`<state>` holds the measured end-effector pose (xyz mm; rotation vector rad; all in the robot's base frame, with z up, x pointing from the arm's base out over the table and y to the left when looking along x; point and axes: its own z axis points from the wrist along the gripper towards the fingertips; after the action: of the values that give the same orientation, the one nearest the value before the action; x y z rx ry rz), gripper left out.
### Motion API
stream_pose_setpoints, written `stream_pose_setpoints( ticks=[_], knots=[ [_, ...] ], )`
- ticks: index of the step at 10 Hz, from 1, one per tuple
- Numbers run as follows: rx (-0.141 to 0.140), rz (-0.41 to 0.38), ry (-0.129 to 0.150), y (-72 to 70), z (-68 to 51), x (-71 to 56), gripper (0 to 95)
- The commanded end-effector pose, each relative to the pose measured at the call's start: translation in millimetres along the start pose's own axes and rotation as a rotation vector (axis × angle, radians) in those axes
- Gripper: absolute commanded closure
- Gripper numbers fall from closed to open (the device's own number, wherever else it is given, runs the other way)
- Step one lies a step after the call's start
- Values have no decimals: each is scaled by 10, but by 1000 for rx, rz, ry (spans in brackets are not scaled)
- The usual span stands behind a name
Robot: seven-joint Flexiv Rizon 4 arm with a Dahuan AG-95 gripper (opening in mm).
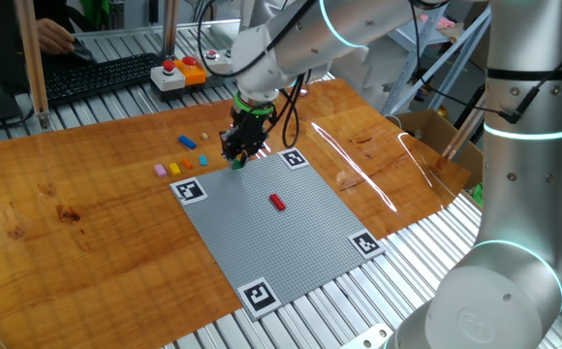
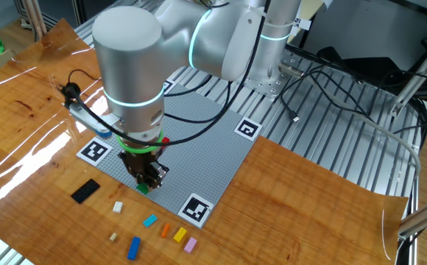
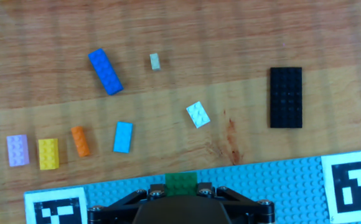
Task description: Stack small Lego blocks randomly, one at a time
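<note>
My gripper [image 1: 237, 155] is shut on a small green brick [image 3: 181, 182], held between the fingers. It is low over the far edge of the grey baseplate [image 1: 291, 228], close to a marker tag; I cannot tell whether the brick touches the plate. It also shows in the other fixed view [image 2: 144, 188]. A red brick [image 1: 277, 202] sits on the middle of the plate. Loose on the wood just past the plate edge lie a blue brick [image 3: 106, 71], light blue [image 3: 123, 137], orange [image 3: 80, 140], yellow [image 3: 48, 154], pink [image 3: 17, 150], white [image 3: 198, 114] and a tiny cream one [image 3: 155, 61].
A flat black plate [image 3: 285, 98] lies on the wood to the right of the loose bricks. Marker tags [image 1: 189, 189] sit at the baseplate's corners. A keyboard [image 1: 97, 76] and a red button box [image 1: 177, 73] stand at the far edge.
</note>
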<state>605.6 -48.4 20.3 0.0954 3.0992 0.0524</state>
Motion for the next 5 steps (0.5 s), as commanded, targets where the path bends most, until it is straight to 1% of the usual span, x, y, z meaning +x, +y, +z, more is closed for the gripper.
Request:
stream_pose_setpoints(
  ticks=[1, 2, 3, 5],
  knots=[
    [1, -19, 6, -128, -80, 161, 950],
    [3, -19, 9, -174, -100, 229, 950],
    [-5, -9, 6, -224, -107, 344, 950],
    [-6, -1, -1, -276, -105, 471, 950]
  ],
)
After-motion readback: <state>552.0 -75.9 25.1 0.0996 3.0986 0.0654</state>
